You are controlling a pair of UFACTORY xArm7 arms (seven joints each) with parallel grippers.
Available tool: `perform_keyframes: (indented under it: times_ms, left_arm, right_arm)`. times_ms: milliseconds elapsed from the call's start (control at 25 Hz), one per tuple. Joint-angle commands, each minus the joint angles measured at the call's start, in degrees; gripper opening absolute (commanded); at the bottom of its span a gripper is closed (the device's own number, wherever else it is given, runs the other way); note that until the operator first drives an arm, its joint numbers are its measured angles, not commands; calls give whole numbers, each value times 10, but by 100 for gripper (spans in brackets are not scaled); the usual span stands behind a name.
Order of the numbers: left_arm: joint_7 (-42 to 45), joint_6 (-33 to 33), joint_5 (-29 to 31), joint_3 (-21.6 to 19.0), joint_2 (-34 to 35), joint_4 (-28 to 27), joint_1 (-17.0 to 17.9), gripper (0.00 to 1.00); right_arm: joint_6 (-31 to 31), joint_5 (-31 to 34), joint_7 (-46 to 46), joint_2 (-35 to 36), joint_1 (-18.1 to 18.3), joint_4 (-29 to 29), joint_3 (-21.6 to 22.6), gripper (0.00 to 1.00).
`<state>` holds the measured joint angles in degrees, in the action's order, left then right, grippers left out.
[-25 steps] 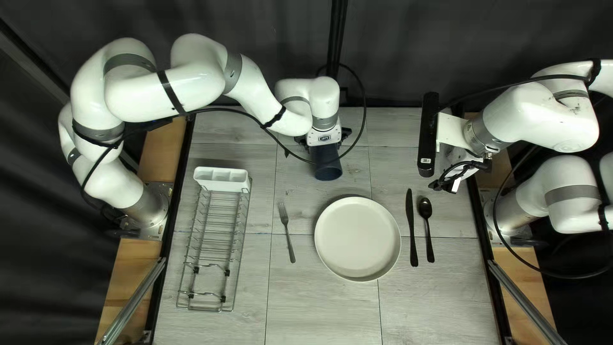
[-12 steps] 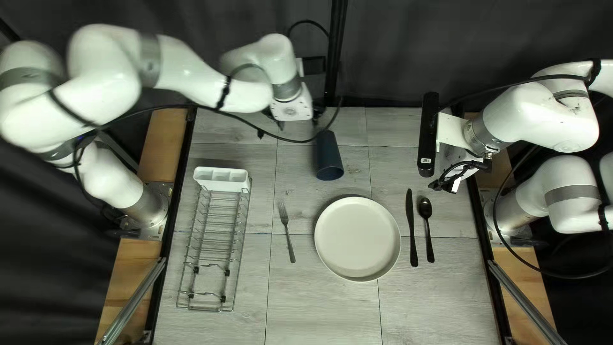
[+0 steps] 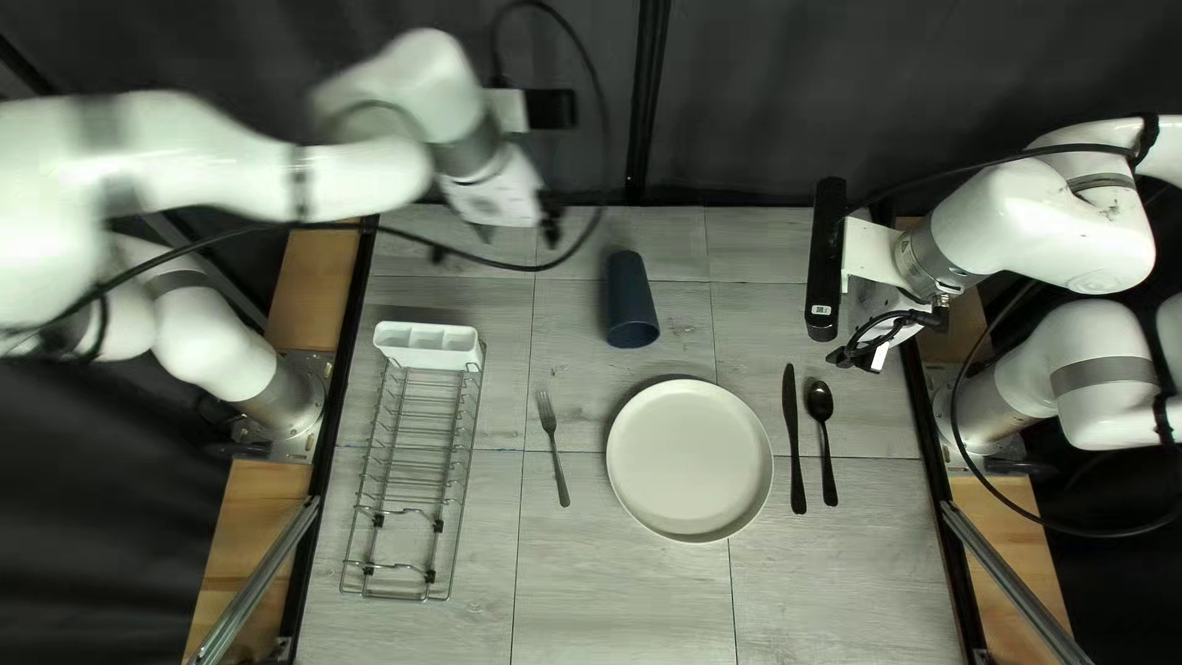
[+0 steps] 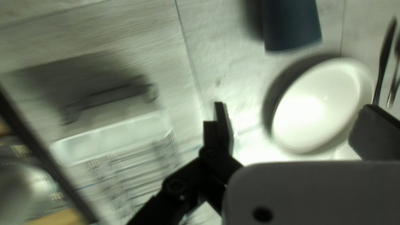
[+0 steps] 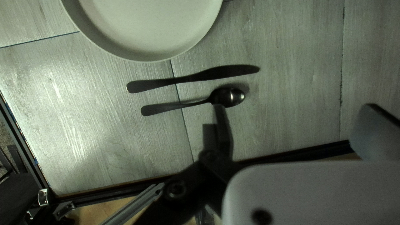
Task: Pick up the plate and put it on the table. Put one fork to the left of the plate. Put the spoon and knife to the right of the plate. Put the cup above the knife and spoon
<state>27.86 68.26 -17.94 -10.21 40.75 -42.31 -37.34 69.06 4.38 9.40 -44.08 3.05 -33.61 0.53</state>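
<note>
While the left gripper (image 4: 293, 105) and right gripper (image 5: 294, 106) were spread and empty, the plate (image 3: 690, 461) was centred, the cup (image 3: 629, 296) placed beyond it, not above the knife (image 3: 792, 437) and spoon (image 3: 824, 431) laid rightward, with the fork (image 3: 553, 447) left, presumably for dining.

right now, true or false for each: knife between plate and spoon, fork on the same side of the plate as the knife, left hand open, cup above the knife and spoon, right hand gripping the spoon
The knife lies between the plate and the spoon. True.
The fork is on the same side of the plate as the knife. False: it lies on the plate's other side.
The left hand is open. True.
The cup is above the knife and spoon. False: it is beyond the plate's left part in the top left view.
The right hand is gripping the spoon. False: it is open, and the spoon lies on the table.
</note>
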Motion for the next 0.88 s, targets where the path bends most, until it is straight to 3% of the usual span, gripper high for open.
perform_keyframes:
  times_ms: [40, 200, 480, 880]
  left_arm:
    - [-44, 30, -8, 26, 38, 20, 30, 100]
    - [-56, 42, -12, 35, 53, 24, 37, 100]
    - [-168, 182, 8, 61, 117, -36, 117, 100]
    - [-168, 182, 8, 61, 117, -36, 117, 100]
  right_arm:
    - [0, 0, 0, 0, 0, 0, 0, 100]
    - [0, 0, 0, 0, 0, 0, 0, 100]
    - [0, 0, 0, 0, 0, 0, 0, 100]
    - [0, 0, 0, 0, 0, 0, 0, 100]
